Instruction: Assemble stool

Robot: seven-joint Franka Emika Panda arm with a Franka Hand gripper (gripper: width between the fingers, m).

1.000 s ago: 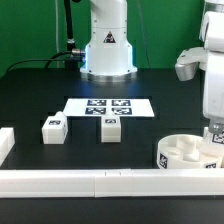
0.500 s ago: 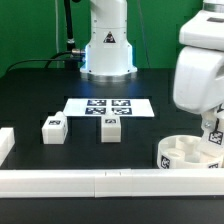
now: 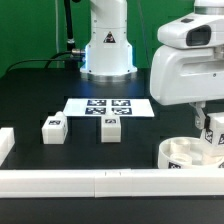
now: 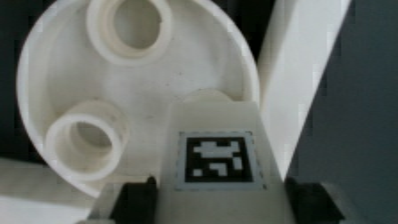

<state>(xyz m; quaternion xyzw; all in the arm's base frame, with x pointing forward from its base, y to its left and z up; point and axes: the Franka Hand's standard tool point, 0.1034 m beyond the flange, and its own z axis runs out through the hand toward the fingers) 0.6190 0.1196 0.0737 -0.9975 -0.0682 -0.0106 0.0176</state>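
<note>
Since half a second ago the arm's white housing [image 3: 190,70] has swung toward the exterior view's left and now hides more of the black table [image 3: 30,95]. The held leg has stayed in about the same place over the seat.

Gripper [image 4: 221,203]: fingers [image 4: 139,203] sit on both sides of one stool leg [image 4: 217,130], clamped on it. The leg's black-and-white tag [image 4: 217,160] faces the wrist camera. In the exterior view the leg hangs off the table, tilted, above the seat's edge on the exterior view's right. Cannot tell whether its lower end touches the seat.

Round white seat [image 3: 180,155]: lies flat on the table near the front, on the exterior view's right. The wrist view shows two open round sockets, one [image 4: 128,25] farther from the leg and one [image 4: 80,137] near it. The held leg is in neither.

Second leg [image 3: 110,128] and third leg [image 3: 53,127]: both lie on the table, apart from each other and well apart from the seat, tags up.

The marker board [image 3: 108,106] lies flat just behind the two legs. The robot base [image 3: 108,45] is behind the board. A long white rail [image 3: 100,183] runs along the front edge, just in front of the seat. A short white block [image 3: 5,143] is at the exterior view's left edge.
</note>
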